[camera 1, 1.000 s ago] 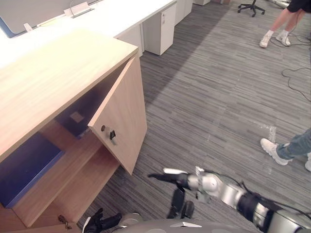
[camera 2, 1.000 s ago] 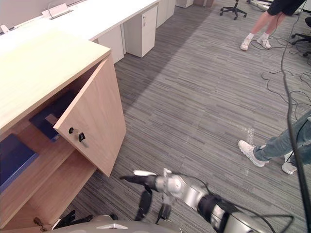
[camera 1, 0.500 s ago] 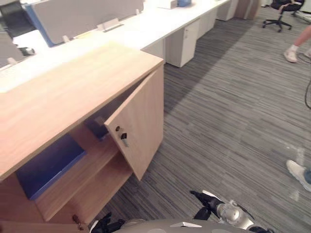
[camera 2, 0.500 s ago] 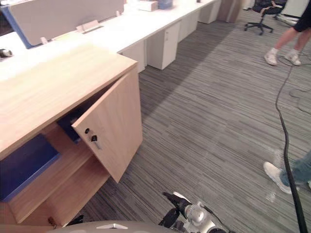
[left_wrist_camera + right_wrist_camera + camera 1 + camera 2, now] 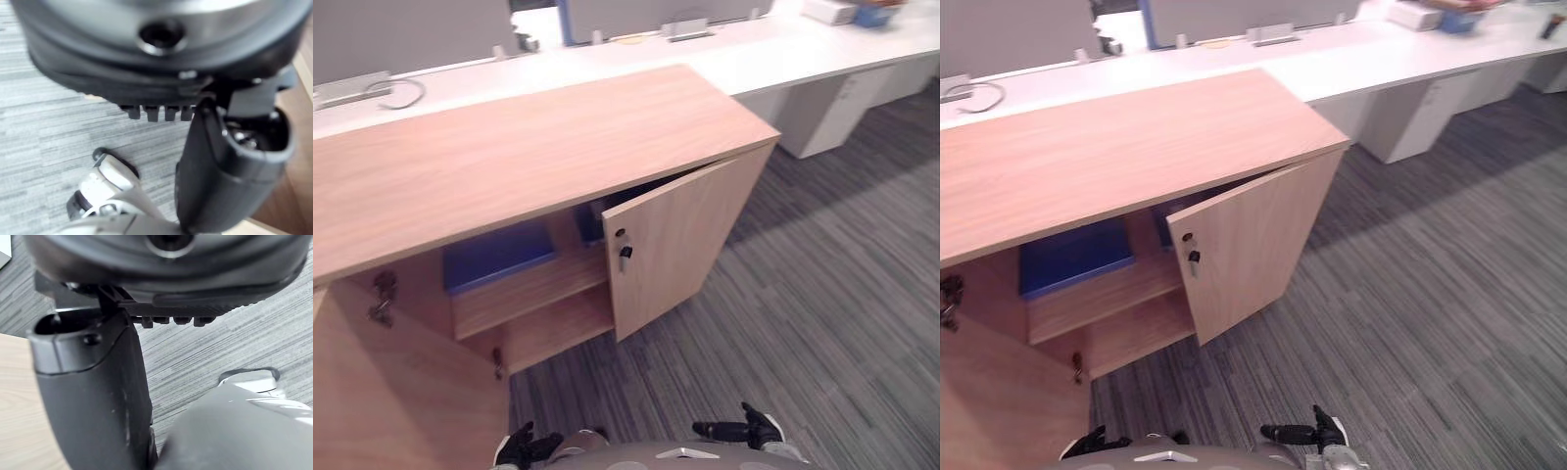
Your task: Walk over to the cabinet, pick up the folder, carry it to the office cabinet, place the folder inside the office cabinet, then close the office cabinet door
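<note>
The wooden office cabinet (image 5: 529, 147) stands in front of me with both doors open. A blue folder (image 5: 497, 257) lies flat on its upper shelf, and a second dark blue item (image 5: 590, 223) sits behind the right door (image 5: 680, 240). That door hangs ajar with a key (image 5: 625, 253) in its lock. The left door (image 5: 391, 392) swings wide toward me. My left hand (image 5: 524, 448) and right hand (image 5: 739, 431) hang low near the floor, both open and holding nothing. The right hand (image 5: 1302, 433) points its fingers leftward. Each wrist view shows its own thumb (image 5: 220, 186) (image 5: 98, 396) over carpet.
A long white desk (image 5: 803, 49) with drawer units runs behind and to the right of the cabinet. Grey striped carpet (image 5: 822, 323) stretches to the right. The wide left door takes up the lower left.
The camera has swung round, so the cabinet is now seen square on, with its left door in view. My right arm has dropped from its outstretched reach to the bottom edge.
</note>
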Tool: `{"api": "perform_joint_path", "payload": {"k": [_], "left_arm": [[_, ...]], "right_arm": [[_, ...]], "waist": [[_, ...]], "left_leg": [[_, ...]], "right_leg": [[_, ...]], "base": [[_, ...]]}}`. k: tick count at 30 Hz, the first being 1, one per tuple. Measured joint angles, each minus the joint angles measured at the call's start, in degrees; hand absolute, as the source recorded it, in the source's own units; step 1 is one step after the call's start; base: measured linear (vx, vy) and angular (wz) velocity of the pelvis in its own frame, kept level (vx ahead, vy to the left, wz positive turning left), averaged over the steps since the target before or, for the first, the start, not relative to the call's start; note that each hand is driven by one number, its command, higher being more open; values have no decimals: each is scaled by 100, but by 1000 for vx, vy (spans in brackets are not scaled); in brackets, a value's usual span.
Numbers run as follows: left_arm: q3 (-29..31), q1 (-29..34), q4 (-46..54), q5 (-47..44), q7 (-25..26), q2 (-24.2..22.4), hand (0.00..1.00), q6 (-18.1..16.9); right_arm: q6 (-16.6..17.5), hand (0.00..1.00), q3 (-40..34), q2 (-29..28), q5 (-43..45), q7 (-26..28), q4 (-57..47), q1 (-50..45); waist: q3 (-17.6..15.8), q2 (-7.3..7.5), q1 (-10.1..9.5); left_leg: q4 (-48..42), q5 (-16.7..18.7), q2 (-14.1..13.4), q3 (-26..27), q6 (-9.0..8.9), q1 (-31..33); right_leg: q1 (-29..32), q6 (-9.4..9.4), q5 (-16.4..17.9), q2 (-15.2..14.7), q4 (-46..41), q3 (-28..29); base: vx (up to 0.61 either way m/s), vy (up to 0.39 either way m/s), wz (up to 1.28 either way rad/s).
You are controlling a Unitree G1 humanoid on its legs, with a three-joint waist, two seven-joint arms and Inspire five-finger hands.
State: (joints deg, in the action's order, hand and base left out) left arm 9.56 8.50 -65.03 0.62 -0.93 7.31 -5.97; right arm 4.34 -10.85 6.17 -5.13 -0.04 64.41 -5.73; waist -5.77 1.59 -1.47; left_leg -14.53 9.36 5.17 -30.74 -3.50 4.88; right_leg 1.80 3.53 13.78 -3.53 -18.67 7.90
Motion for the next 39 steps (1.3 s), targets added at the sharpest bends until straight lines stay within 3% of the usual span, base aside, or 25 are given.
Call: {"api": "perform_joint_path", "payload": {"k": [1, 3, 6, 10, 15, 17, 18, 19, 21, 22, 23, 24, 25, 26, 27, 28, 29, 30, 31, 32, 33, 34, 36, 39], "left_arm": [[188, 1, 16, -1, 8, -38, 100, 8], [402, 55, 20, -2, 18, -80, 100, 20], [513, 91, 53, -5, 25, -106, 100, 17], [691, 93, 255, -34, 50, -83, 100, 16], [721, 85, 545, -66, 160, -134, 100, 29], [844, 79, 679, -133, 216, -231, 100, 27], [1018, 53, 706, -305, 224, -315, 100, 26], [1169, 59, 699, -389, 240, -364, 100, 91], [1269, 129, 694, -552, 304, -441, 100, 98], [1266, 215, 654, -556, 350, -476, 100, 97], [1017, 168, 581, -543, 336, -385, 100, 103], [807, 59, 465, -528, 284, -245, 100, 86], [845, 28, 437, -529, 311, -169, 100, 87], [830, 87, 354, -508, 337, -105, 100, 109], [864, 128, 227, -509, 352, -121, 100, 114], [875, 176, 127, -498, 353, -177, 100, 133], [710, 192, 95, -498, 337, -204, 100, 119], [637, 217, 75, -498, 327, -207, 100, 125], [546, 207, 16, -502, 315, -214, 100, 134], [528, 202, 18, -502, 314, -228, 100, 127], [570, 221, -52, -509, 255, -175, 100, 127], [601, 252, -158, -508, 240, -209, 100, 158], [516, 385, -202, -523, 199, -286, 100, 217], [465, 418, -194, -581, 170, -239, 100, 226]], "right_arm": [[-26, 100, -112, -51, -2, -6, 15, -23], [-22, 100, -349, -149, 135, -4, -14, -108], [-46, 100, -563, -249, 146, -12, -6, -182], [-51, 100, -662, -417, 139, -46, -8, -237], [-73, 100, -503, -411, 107, -72, -21, -240], [-70, 100, -437, -390, 106, -84, -124, -236], [-60, 100, -438, -397, 102, -105, -180, -226], [-50, 100, -443, -371, 100, -109, -303, -223], [-57, 100, -521, -336, 101, -119, -405, -223], [-62, 100, -648, -303, 107, -128, -411, -219], [-89, 100, -720, -265, 106, -171, -314, -167], [-152, 100, -733, -341, 110, -166, -55, -231], [-151, 100, -857, -432, 119, -157, 29, -237], [-143, 100, -943, -422, 102, -160, 37, -231], [-116, 100, -1011, -363, 108, -162, 32, -267], [-118, 100, -1212, -286, 118, -162, -4, -288], [-181, 100, -1338, -233, 99, -162, 43, -187], [-171, 100, -1342, -240, 97, -139, 49, -208], [-144, 100, -1372, -311, 97, -107, 64, -239], [-153, 100, -1461, -357, 96, -90, 70, -240], [-163, 100, -1593, -417, 98, -65, 110, -238], [-161, 100, -1820, -407, 116, -44, 104, -237], [-165, 100, -1964, -386, 112, -53, 88, -226], [-270, 100, -1958, -417, 110, -53, 113, -228]], "waist": [[2, 60, -65], [0, 69, 52], [15, 143, -28], [10, 339, -72], [-36, 383, -168], [-132, 357, -165], [-157, 325, -168], [-193, 261, -164], [-190, 138, -168], [-180, -18, -158], [-192, -60, -107], [-121, 182, 62], [-87, 256, 126], [-86, 200, 87], [-91, 48, 151], [-42, -203, 221], [-64, -224, 167], [-49, -251, 169], [38, -172, 232], [70, -83, 236], [71, -64, 218], [42, -213, 298], [84, -276, 328], [137, -226, 295]], "left_leg": [[47, -24, -26, -44, -83, 88], [73, -124, -110, -23, -136, 234], [97, -187, -182, -27, -241, 334], [-33, -318, 22, -283, -267, 546], [-134, -739, 288, -560, -198, 676], [-34, -886, 244, -42, -13, 690], [-493, -578, -9, 1217, 276, 930], [-1382, -144, -427, 2551, 438, 1269], [-1952, 197, -1010, 3838, 650, 1343], [-1843, 274, -1161, 4331, 660, 1321], [-1399, 101, -748, 4241, 733, 1296], [-571, -128, -312, 4071, 806, 1095], [-818, 88, -353, 4413, 902, 1146], [-1460, 456, -764, 4901, 749, 1054], [-1593, 493, -1147, 5076, 631, 906], [-1353, 553, -1343, 5103, 371, 803], [-914, 287, -871, 4938, 550, 628], [-668, 154, -698, 4805, 596, 567], [-91, -208, -327, 4515, 596, 494], [244, -347, -171, 4419, 586, 404], [623, -283, -180, 4790, 523, 243], [751, -464, -262, 5001, 557, 155], [1212, -768, -93, 4785, 787, -114], [1692, -1037, 139, 4440, 825, -223]], "right_leg": [[-54, -36, 136, -21, 198, -125], [-31, -39, 134, 9, 268, -466], [-162, -77, 90, 70, 476, -732], [-390, -65, 75, 31, 627, -1242], [-615, -122, 41, -28, 452, -1859], [-717, -186, 3, -119, 367, -2095], [-734, -267, 52, -128, 406, -2287], [-746, -321, 123, -132, 406, -2555], [-770, -248, 174, -155, 355, -2876], [-758, -154, 243, -130, 243, -3076], [-566, -149, 480, -250, 30, -3141], [-542, -312, 394, -410, 411, -3092], [-651, -264, 168, -503, 620, -3309], [-756, -35, -1, -633, 689, -3641], [-849, 12, -31, -630, 673, -3915], [-869, 80, 9, -633, 514, -4223], [-810, 88, 8, -962, 181, -4460], [-807, 93, 26, -1018, 200, -4500], [-815, 55, -39, -1062, 476, -4630], [-845, 34, -125, -1136, 550, -4839], [-884, 187, -338, -1322, 455, -5069], [-894, 135, -473, -1375, 188, -5280], [-906, 132, -519, -1491, -33, -5433], [-937, 161, -501, -1570, -27, -5489]], "base": [[-39, -123, 59], [-53, -109, 74], [25, -7, 50], [128, 0, 67], [33, 36, 105], [-69, 81, 102], [-146, 77, 62], [-137, 47, 51], [-84, 71, 35], [-132, 140, 92], [-181, 118, 182], [-152, 63, 208], [-119, 44, 186], [2, 59, 135], [19, 145, 141], [57, 234, 161], [21, 298, 140], [-20, 274, 154], [-27, 184, 128], [-26, 141, 138], [11, 103, 108], [13, 111, 90], [27, 133, 69], [52, 76, 57]]}}
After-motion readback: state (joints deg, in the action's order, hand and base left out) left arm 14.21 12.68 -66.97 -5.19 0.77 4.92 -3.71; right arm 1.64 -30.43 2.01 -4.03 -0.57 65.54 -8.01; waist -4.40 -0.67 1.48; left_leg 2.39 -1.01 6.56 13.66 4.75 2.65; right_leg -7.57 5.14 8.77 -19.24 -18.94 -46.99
